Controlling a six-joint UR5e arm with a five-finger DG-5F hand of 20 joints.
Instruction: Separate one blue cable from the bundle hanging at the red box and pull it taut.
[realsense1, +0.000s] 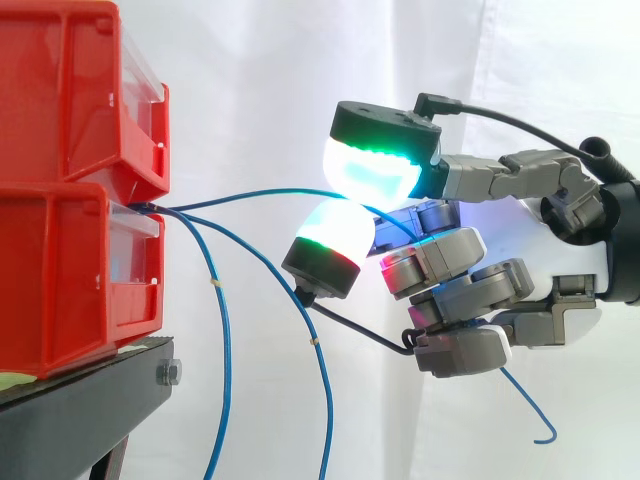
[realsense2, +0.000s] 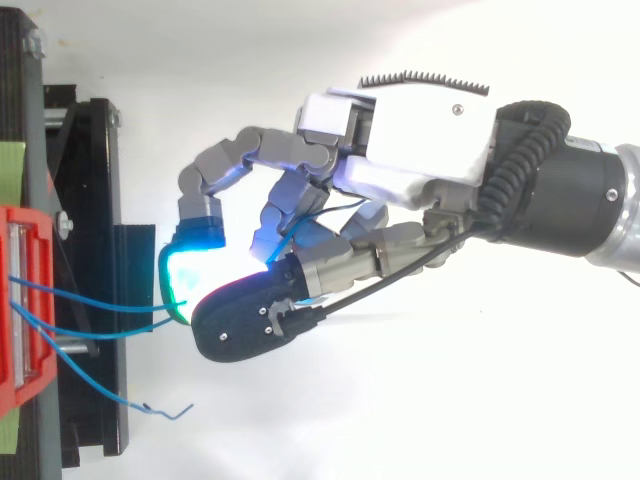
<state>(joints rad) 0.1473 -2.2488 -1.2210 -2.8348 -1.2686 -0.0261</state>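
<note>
Several thin blue cables leave the gap between the two stacked red boxes (realsense1: 70, 250). One blue cable (realsense1: 250, 195) runs almost level to the right, in a slight curve, into my hand (realsense1: 470, 255). The hand is curled shut on this cable, with the cable passing between two glowing green-white pads (realsense1: 372, 170). Its loose end (realsense1: 535, 425) sticks out below the hand. Two other blue cables (realsense1: 217, 330) hang down from the same gap. From above, the hand (realsense2: 410, 150) reaches left toward the red box (realsense2: 20, 300), and the cable (realsense2: 110, 302) spans the gap between them.
The boxes sit on a black stand (realsense1: 90, 390) at the left. A white curtain hangs behind. In the top view, a third cable end (realsense2: 165, 408) curls freely near the stand's edge, below the hand.
</note>
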